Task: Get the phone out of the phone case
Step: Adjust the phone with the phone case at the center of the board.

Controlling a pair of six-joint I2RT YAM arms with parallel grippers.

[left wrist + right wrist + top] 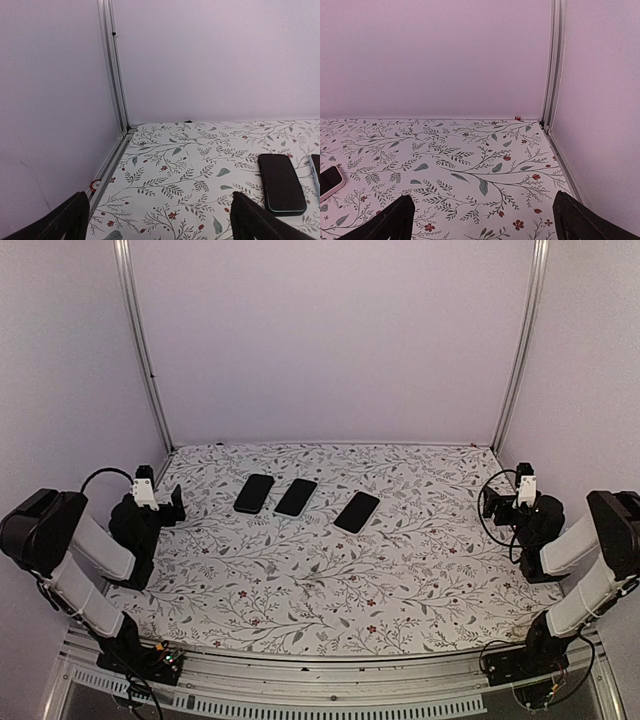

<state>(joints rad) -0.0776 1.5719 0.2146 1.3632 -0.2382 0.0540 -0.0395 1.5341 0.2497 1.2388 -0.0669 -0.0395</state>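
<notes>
Light soft, even, diffuse; source not visible. Lavender-pink cast over walls [330, 340] in all views. Counter [330, 570] between both sets of jaws evenly lit, shadows faint. Overhead view: frame posts [143, 350] lean and curve slightly toward edges, wide-lens distortion. Wrist views: jaws in lower corners dark, silhouetted, slightly soft; floral print ahead of jaws sharp.

Black-and-grey arms [100, 550], looped black cables [100, 473]

This looks like a robotics lab test cell: plain pale lilac panel walls [330, 340] and silver aluminium frame posts [140, 350] enclose a surface under a white floral-print cloth [330, 580], with two grey-and-black robot arms [90, 552] bolted to a slotted aluminium rail [320, 680] at its near edge.
</notes>
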